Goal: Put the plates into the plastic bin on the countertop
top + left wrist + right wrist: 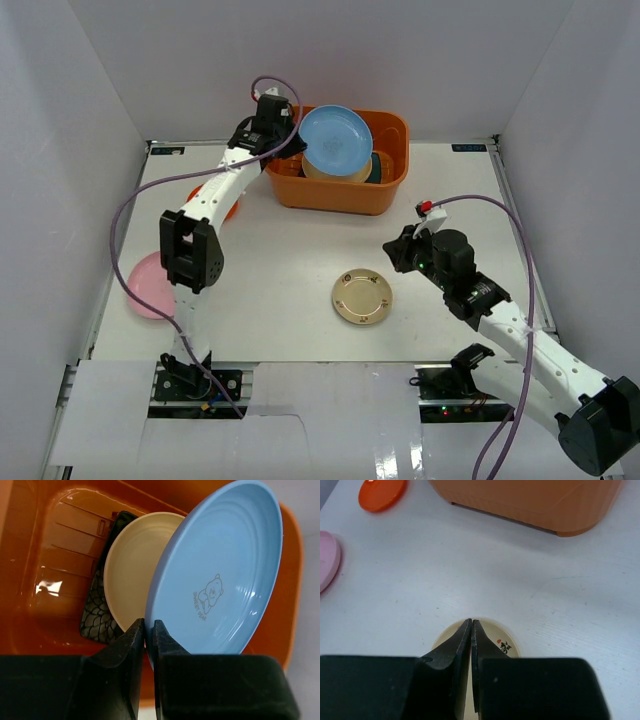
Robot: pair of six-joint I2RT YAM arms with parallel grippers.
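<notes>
My left gripper (283, 122) (149, 629) is shut on the rim of a blue plate (335, 140) (220, 575) and holds it tilted over the orange plastic bin (385, 195) (60, 545). In the bin lie a cream plate (130, 565) and a black patterned square plate (97, 615), with a teal edge (376, 167) showing beside them. A small beige plate (362, 296) (507, 645) lies on the countertop (280, 260). My right gripper (400, 250) (471, 625) hovers shut and empty just right of it.
A pink plate (148, 285) (327, 560) lies near the left edge. An orange-red plate (230, 207) (381, 492) sits partly under the left arm, left of the bin. White walls enclose the table on three sides.
</notes>
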